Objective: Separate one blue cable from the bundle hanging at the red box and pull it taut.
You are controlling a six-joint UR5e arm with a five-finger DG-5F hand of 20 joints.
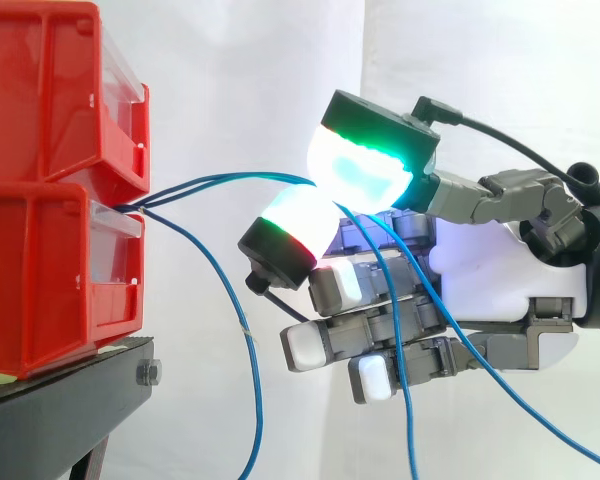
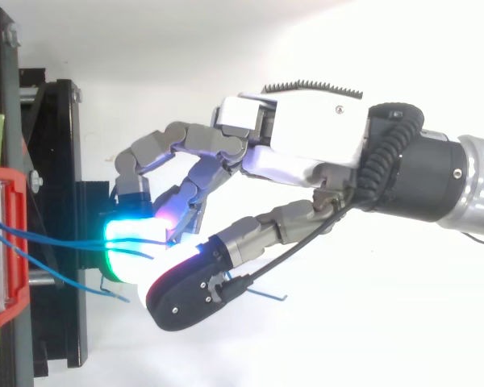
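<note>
White curtain (image 1: 230,80) hangs behind the whole scene. At the far left of the side view, two red bins (image 1: 40,150) sit stacked one on the other on a black stand (image 1: 70,400). Thin blue cables (image 1: 220,180) come out of the gap between the two bins. A loose cable (image 1: 250,380) leaves the others just beside the bins and droops in a long curve toward the bottom edge, touching nothing.

Two other strands rise gently to the right and run together as they reach the hand (image 1: 490,270). There they pass between two thick glowing pads (image 1: 365,170): a large one above, shining green and cyan, and a smaller one below, lit green and red. The pads are pressed together in a pinch on the cables. It is unclear whether one strand or both are gripped. Right of the pinch, two strands run down across the other fingers, which are bent with white tips pointing left, and leave at the lower right.

From above, the hand (image 2: 306,137) reaches in from the right, its pads meeting the cables (image 2: 56,239) between the bin and the palm.
</note>
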